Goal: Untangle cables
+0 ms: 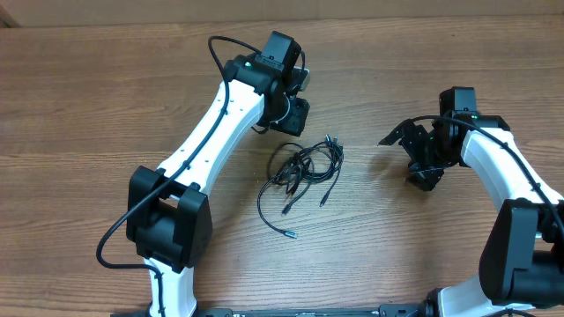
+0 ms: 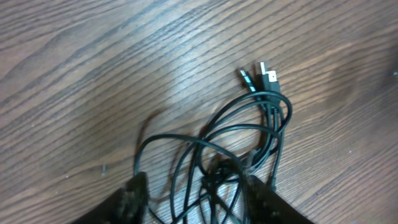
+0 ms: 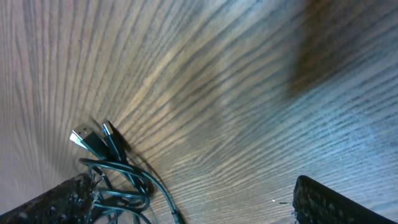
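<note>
cables (image 1: 304,172): tangled mid-desk (image 1: 106,106) between the arms | feel: light, floppy, probably slippery, loops will snag | grab: stiff plug ends (image 2: 261,74), tangle's far right | left claw (image 2: 196,186): half-parted, above loops, nothing pinched | right claw (image 3: 193,186): spread wide, empty

Black cables (image 1: 304,172) with silver-tipped plugs (image 2: 266,74), brown wood-grain table (image 1: 79,106), white arms (image 1: 211,128), black joints (image 1: 167,216).
</note>
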You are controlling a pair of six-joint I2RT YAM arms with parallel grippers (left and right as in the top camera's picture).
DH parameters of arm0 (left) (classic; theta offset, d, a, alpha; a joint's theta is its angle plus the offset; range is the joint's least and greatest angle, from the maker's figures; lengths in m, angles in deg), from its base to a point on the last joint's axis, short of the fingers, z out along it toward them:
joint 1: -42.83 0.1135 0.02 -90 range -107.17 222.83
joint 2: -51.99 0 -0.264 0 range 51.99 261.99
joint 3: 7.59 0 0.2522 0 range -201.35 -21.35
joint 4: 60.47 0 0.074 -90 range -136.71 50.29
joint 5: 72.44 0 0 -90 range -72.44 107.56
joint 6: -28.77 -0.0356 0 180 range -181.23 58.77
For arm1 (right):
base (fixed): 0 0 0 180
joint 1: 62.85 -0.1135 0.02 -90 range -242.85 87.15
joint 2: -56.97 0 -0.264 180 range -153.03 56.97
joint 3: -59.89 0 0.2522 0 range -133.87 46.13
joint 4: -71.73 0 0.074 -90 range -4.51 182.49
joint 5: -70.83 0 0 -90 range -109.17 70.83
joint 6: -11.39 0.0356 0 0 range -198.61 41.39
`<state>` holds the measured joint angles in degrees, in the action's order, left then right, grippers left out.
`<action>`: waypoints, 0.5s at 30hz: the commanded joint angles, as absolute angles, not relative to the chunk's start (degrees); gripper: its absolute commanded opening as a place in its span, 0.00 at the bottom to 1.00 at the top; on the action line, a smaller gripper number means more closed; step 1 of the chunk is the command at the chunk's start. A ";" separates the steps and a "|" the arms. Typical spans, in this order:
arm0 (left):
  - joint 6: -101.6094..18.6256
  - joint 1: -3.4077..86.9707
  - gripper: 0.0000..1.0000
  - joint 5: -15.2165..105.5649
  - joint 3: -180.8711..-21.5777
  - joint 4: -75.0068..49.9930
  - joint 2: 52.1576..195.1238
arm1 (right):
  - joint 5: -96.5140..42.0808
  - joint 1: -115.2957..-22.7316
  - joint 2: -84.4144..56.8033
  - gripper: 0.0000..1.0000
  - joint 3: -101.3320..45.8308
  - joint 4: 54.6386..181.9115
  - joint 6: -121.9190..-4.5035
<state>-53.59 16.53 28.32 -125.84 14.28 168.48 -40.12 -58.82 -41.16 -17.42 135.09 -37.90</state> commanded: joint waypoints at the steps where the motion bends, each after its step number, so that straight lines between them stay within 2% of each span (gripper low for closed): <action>1: -53.44 16.15 0.40 28.98 -125.31 13.93 168.68 | -39.55 -58.84 -41.47 1.00 -17.97 135.57 -38.25; 2: -53.48 16.13 0.39 28.98 -125.31 14.06 168.68 | -39.55 -59.06 -41.47 1.00 -17.95 135.75 -38.27; 4: -53.50 16.13 0.44 28.96 -125.31 14.72 168.68 | -39.60 -59.63 -41.47 1.00 -17.95 135.82 -38.36; 7: -53.46 16.13 0.64 29.02 -125.31 16.36 168.90 | -39.55 -61.13 -41.47 1.00 -17.95 135.82 -38.45; 8: -53.46 16.13 0.75 29.04 -125.29 17.10 168.92 | -39.55 -61.88 -41.47 1.00 -17.95 135.82 -38.47; 9: -53.46 16.13 0.81 29.07 -125.14 17.71 168.92 | -39.55 -62.55 -41.47 1.00 -17.95 135.77 -38.67; 15: -53.59 15.15 0.84 29.66 -123.67 20.53 168.94 | -38.46 -66.77 -41.47 1.00 -17.95 135.16 -38.62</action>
